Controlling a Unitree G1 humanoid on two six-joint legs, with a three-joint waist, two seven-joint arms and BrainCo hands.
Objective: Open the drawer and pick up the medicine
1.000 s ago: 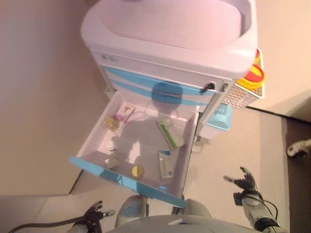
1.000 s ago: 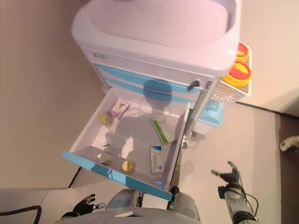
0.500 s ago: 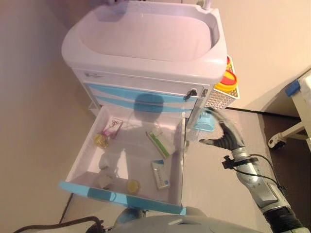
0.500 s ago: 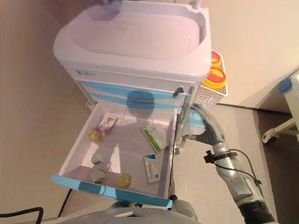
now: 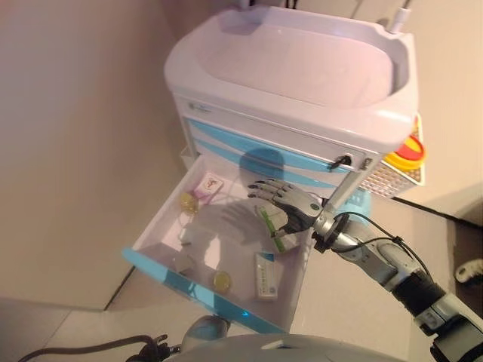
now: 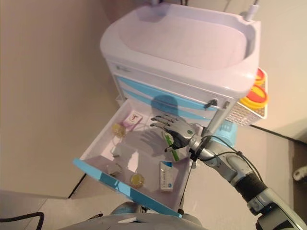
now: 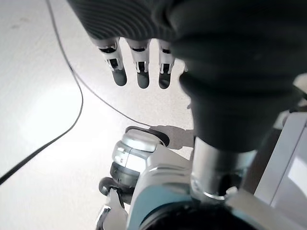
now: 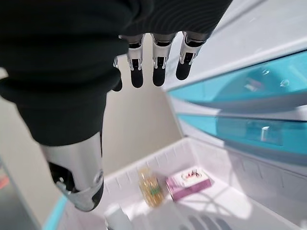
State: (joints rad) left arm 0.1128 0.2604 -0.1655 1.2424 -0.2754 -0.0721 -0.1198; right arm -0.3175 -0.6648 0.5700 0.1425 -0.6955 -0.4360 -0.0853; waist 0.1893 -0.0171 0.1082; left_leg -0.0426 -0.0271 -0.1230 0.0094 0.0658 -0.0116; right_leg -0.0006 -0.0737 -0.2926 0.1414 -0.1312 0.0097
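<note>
The white cart's blue-fronted drawer (image 5: 198, 290) stands pulled open. In it lie a pink box (image 5: 210, 183), a yellow bottle (image 5: 187, 201), a green-and-white box (image 5: 269, 228), a blue-and-white box (image 5: 264, 276), a yellow round lid (image 5: 221, 280) and a small white item (image 5: 183, 262). My right hand (image 5: 284, 204) is open and empty, fingers spread, hovering over the drawer just above the green-and-white box. Its wrist view shows straight fingers (image 8: 156, 64) above the pink box (image 8: 188, 182) and bottle (image 8: 149, 188). My left hand (image 7: 139, 67) hangs open and empty over the floor, low by my side.
The cart's closed blue drawers (image 5: 249, 154) lie behind the open one. A mesh basket with yellow containers (image 5: 407, 153) hangs on the cart's right side, with a light-blue bin (image 5: 361, 202) below it. A wall (image 5: 75, 113) stands to the left.
My right hand has moved from beside the cart's right side to over the open drawer, above the green-and-white box. The camera view has also shifted.
</note>
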